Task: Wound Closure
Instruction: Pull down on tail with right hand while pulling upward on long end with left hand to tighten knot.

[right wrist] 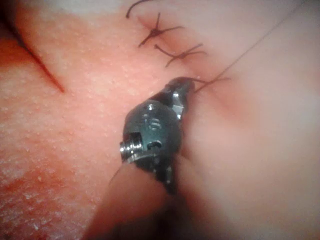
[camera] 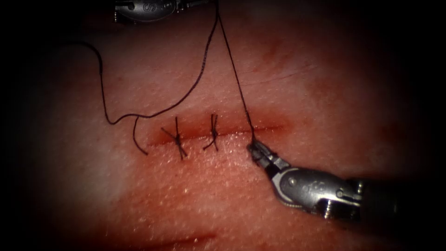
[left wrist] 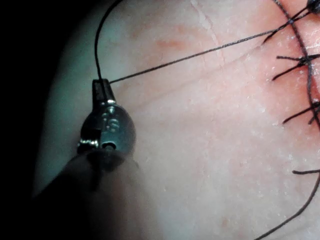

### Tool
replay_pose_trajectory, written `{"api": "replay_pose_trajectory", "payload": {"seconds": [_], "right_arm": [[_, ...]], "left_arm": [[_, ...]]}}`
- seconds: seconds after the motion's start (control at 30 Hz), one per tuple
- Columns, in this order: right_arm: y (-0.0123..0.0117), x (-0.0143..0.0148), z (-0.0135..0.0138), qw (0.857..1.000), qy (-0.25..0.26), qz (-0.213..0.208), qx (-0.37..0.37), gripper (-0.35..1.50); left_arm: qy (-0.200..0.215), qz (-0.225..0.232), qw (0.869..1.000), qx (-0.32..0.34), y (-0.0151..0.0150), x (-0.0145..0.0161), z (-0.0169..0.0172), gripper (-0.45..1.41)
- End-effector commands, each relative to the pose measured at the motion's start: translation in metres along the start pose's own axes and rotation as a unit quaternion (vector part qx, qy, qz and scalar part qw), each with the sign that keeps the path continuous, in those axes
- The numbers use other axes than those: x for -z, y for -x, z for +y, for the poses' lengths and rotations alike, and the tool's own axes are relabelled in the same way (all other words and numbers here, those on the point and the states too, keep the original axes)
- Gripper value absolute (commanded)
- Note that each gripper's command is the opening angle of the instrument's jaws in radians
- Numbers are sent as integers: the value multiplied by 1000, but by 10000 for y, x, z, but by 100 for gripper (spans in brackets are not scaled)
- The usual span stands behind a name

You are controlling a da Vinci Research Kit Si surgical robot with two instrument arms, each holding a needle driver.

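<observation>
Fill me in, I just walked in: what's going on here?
Bench suturing on tissue. Two knots already sit across the cut. The left tool is shut on the thread, held taut away from the cut. The right tool is shut on the thread at the cut's right part. The needle lies on the tissue.

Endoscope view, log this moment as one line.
left tool: shut on thread | right tool: shut on thread at cut | two knots tied

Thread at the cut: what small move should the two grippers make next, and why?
Probably ease the left gripper slightly away from the cut, tightening the thread. It holds the thread, which runs straight to the cut, where the right gripper grips it beside two tied stitches.
</observation>
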Motion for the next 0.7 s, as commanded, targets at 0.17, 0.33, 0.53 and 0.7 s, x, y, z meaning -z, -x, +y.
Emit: {"api": "replay_pose_trajectory", "payload": {"seconds": [0.17,0.33,0.53,0.7], "right_arm": [[8,21,-22,1000,-5,-10,0,-35],[6,46,-33,1000,2,-18,-2,-35],[3,48,-36,1000,0,-15,-9,-35],[4,53,-40,1000,-9,-11,-23,-35]], "left_arm": [[-4,-2,1000,0,7,-13,-6,-45],[-8,-4,1000,1,7,-18,-7,-45],[-26,2,1000,6,6,-24,-13,-45],[-46,7,999,12,7,-29,-24,-45]]}}
